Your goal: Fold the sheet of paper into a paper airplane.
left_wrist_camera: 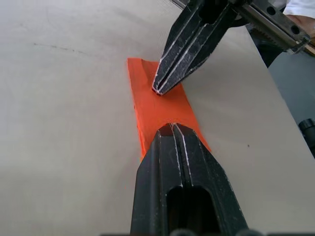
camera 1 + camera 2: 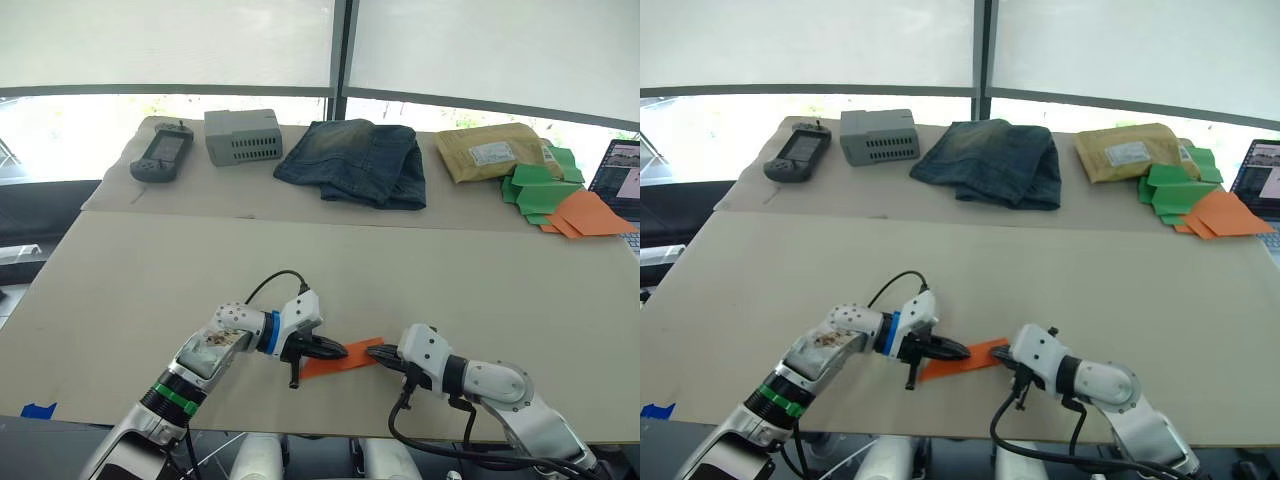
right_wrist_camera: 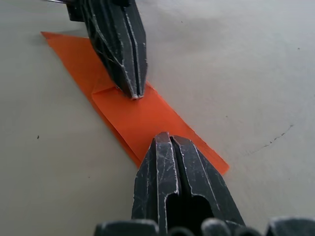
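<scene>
The bright orange paper (image 2: pixel 345 357) lies flat near the table's front edge, folded into a slim strip with layered flaps and one pointed end (image 3: pixel 54 39). My left gripper (image 2: pixel 340 350) is shut, its tip pressing down on the strip from the left. My right gripper (image 2: pixel 374 353) is shut too, its tip resting on the strip's right end. In the left wrist view my closed fingers (image 1: pixel 172 129) meet the paper (image 1: pixel 157 105) opposite the right gripper (image 1: pixel 158 90). In the right wrist view the left gripper (image 3: pixel 134 94) presses the paper (image 3: pixel 142 118) near a crease.
Along the table's (image 2: pixel 150 280) far side lie a handheld controller (image 2: pixel 161 154), a grey box (image 2: pixel 243 136), folded jeans (image 2: pixel 357 160), a padded envelope (image 2: pixel 492 151), green paper shapes (image 2: pixel 540 185), paler orange pieces (image 2: pixel 590 213) and a laptop (image 2: pixel 620 172) at the far right.
</scene>
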Robot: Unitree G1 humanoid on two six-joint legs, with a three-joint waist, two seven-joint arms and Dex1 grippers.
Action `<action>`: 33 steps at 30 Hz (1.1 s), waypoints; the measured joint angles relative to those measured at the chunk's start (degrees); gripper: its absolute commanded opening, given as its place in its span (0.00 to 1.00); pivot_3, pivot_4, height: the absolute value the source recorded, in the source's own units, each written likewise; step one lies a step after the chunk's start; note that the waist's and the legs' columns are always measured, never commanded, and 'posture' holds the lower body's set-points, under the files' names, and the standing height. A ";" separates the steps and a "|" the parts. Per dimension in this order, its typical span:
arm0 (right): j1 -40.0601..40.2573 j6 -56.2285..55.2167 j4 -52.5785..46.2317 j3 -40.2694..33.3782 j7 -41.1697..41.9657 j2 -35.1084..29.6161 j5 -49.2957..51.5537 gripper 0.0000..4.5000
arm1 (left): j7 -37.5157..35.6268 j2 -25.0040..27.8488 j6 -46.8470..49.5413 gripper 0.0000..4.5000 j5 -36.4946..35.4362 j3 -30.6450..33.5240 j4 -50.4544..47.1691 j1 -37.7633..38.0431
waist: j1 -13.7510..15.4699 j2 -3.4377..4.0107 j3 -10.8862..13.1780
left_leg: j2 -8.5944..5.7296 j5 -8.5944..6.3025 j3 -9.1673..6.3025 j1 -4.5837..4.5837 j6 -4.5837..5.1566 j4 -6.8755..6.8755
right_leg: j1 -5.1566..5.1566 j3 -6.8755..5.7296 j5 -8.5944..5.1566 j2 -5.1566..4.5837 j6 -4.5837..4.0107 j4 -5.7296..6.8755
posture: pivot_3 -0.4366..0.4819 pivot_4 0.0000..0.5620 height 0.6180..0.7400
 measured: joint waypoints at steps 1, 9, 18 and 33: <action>0.06 0.03 0.01 0.02 -0.02 0.21 0.01 0.01 | -0.09 0.08 -0.64 0.00 0.25 -0.02 0.11 0.06 | 0.00 0.00 0.00 | 0.01 0.00 0.00 0.00 0.00 -0.01 | 0.00 -0.01 0.00 0.01 0.00 0.01 | 0.48 0.27 0.85; 0.66 0.14 0.11 0.41 0.39 0.99 0.39 0.01 | -0.85 6.95 -3.84 0.00 -0.29 3.34 -5.49 7.03 | -0.72 0.08 -0.22 | 0.15 -0.16 -0.02 0.35 -0.04 -0.33 | 0.10 -0.03 -0.06 0.05 -0.14 0.05 | 0.48 0.27 0.85; -0.46 -0.26 1.72 0.42 2.48 0.99 0.60 0.01 | -0.88 13.90 -0.77 0.00 -4.72 9.19 -14.18 17.45 | -1.02 0.11 -0.27 | 0.24 -0.24 0.05 0.51 -0.15 -0.46 | 0.10 -0.03 -0.08 -0.02 -0.16 -0.03 | 0.48 0.27 0.85; -14.46 8.40 -4.03 -9.44 20.35 -11.84 19.80 0.01 | -3.45 21.75 7.58 0.00 -15.74 20.76 -19.50 19.97 | -0.86 0.12 0.21 | 0.20 -0.32 0.36 -0.21 -0.13 -0.25 | -0.77 -0.07 -0.31 0.05 -0.28 0.57 | 0.48 0.27 0.85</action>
